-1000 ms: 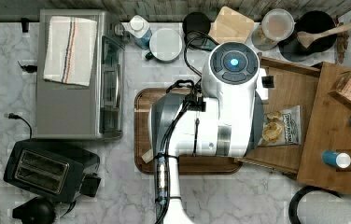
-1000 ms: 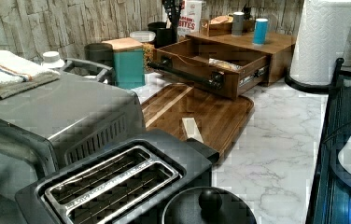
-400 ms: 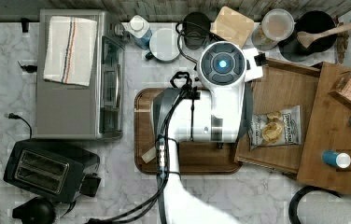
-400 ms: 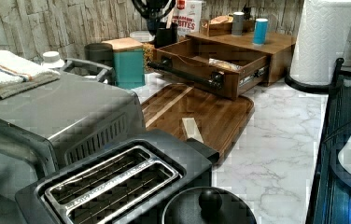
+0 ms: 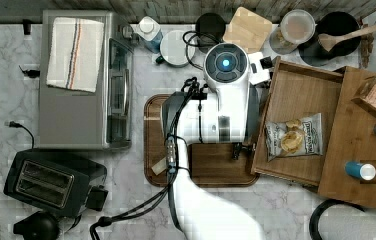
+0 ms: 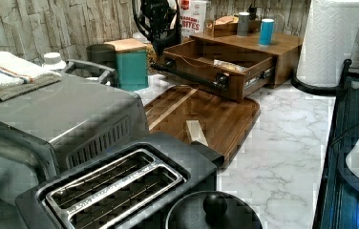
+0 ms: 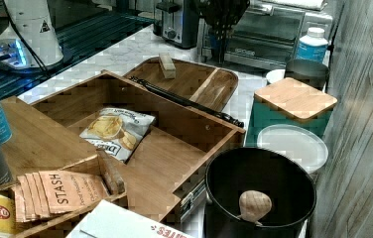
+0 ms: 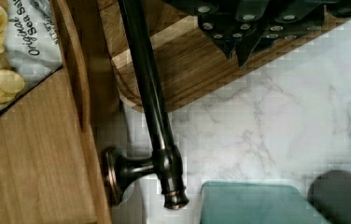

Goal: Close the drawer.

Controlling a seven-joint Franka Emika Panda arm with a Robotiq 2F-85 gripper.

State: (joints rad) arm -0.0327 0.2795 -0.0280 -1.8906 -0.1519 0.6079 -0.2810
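Your gripper (image 6: pixel 161 45) has moved to the handle (image 8: pixel 148 88), at the drawer's (image 5: pixel 296 100) 9 o'clock in the top view; finger state cannot be determined. Drawer remains open; push next.

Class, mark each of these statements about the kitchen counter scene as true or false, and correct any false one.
1. The drawer is pulled open. True.
2. A bag of chips lies inside the drawer. True.
3. The drawer's dark bar handle is missing. False: the handle is mounted across the drawer front.
4. The wooden serving tray holds a small wooden block. True.
5. The folded towel lies on the toaster. False: it lies on the toaster oven.
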